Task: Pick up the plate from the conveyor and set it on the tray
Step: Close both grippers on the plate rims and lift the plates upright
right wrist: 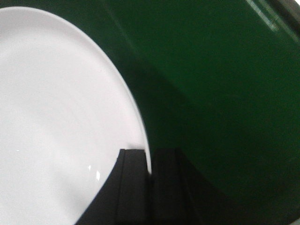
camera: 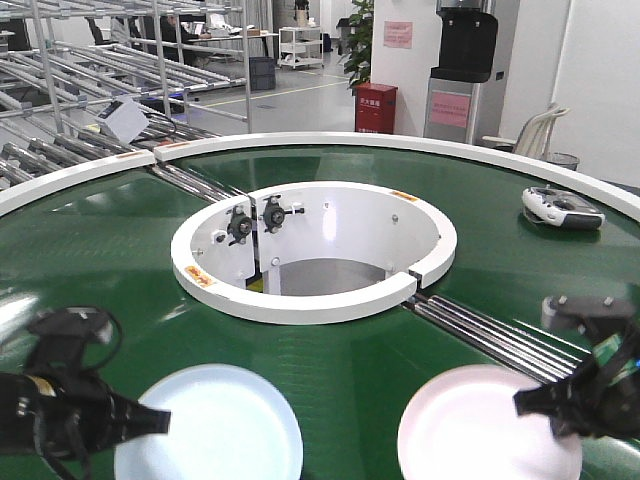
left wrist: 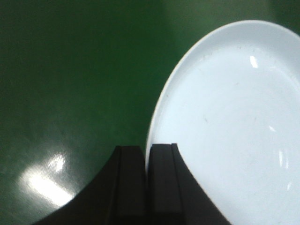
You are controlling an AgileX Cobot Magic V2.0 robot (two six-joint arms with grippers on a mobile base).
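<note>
**A:** Where are the plates lying with respect to the jaws?

**B:** The pale blue plate point(camera: 225, 425) is being held above the conveyor point(camera: 340, 370) at the lower left of the front view. The pinkish plate point(camera: 465, 430) is being held at the lower right. Each is extending inward, toward the frame's centre, from the jaws gripping it.

**A:** And how are the jaws standing?

**B:** The left jaws, on the left arm point(camera: 50, 400), are clenching the blue plate's outer left rim. In the left wrist view that rim is running into the thin slit between the black fingers point(left wrist: 129, 178). The right jaws, on the right arm point(camera: 590, 395), are likewise pinching the pinkish plate's right-hand rim between their fingers point(right wrist: 133, 183).

**A:** What is the coming move depending on?

**B:** Probably a carry to the tray. Each plate is being held by one edge only, with its whole disc lying to one side of the jaws, so it may be sagging or tilting as it is moving. The tray is not showing in any view.
</note>
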